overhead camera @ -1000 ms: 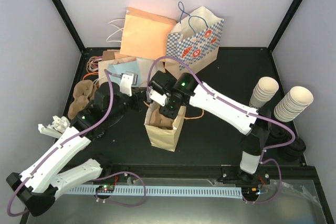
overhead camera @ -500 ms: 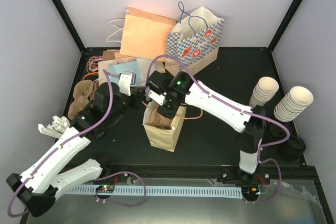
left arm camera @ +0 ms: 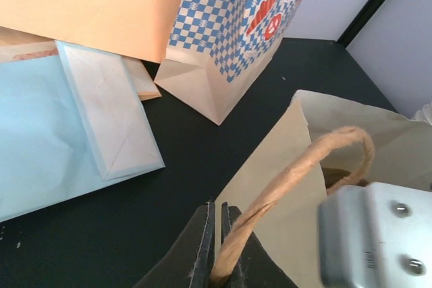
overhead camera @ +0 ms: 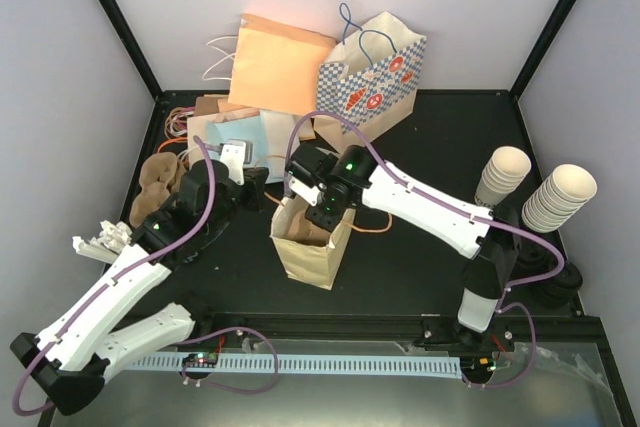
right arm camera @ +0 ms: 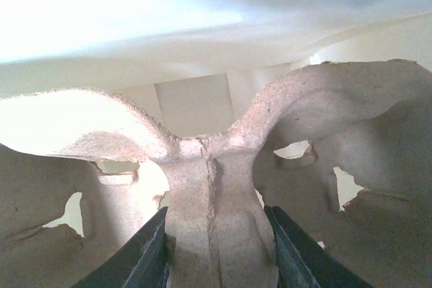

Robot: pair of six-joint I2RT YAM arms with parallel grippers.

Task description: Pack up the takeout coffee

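1. Left jaws: clenched on the twisted paper handle (left arm camera: 297, 166) of the brown bag (overhead camera: 315, 257), gripping the loop at its far end, away from the bag's rim.
2. Right jaws: lowered into the open mouth of the brown bag, clamped on the centre post of a pulp cup carrier (right arm camera: 202, 160), one finger on each side of it.
3. Brown bag: upright on the black counter (overhead camera: 420, 247), mouth open, standing between the two arms.
4. Coffee cup: not identifiable in any view; the right arm covers most of the bag's interior.
5. Behind the brown bag: a blue-checked bag (overhead camera: 375, 72) standing beside an orange bag (overhead camera: 275, 62) that leans on the back wall, and a pale blue envelope (left arm camera: 40, 133) lying flat.
6. Right edge of the counter: two tilted stacks of lidless cups (overhead camera: 560, 197), well apart from the brown bag.
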